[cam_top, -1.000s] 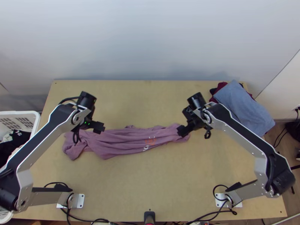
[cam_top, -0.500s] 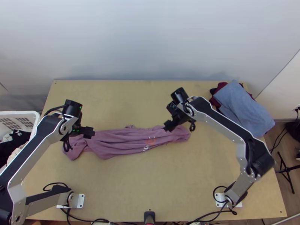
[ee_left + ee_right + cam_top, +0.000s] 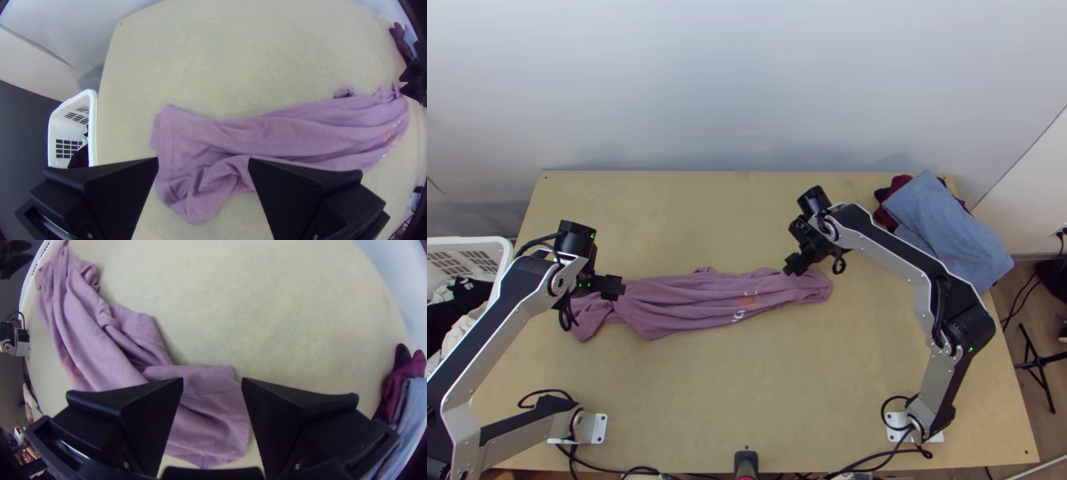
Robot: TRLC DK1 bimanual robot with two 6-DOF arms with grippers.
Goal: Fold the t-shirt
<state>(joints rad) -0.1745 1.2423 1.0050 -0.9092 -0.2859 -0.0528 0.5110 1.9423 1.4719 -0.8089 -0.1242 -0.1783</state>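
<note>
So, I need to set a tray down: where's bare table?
Bare wood lies between the purple shirt and the table's far edge, and between shirt and arm bases. Crowded: the far right corner, with piled clothes, and the shirt's ends, by left gripper and right gripper.

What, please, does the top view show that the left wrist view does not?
Top view: the left arm's long links and a black stand on the floor.
Left wrist view: the two fingers of the left claw standing wide apart, and the far corner of the shirt at its basket end.
Both: the shirt, bunched lengthwise on the table, the white basket and the pile of blue-grey and dark red clothes.
</note>
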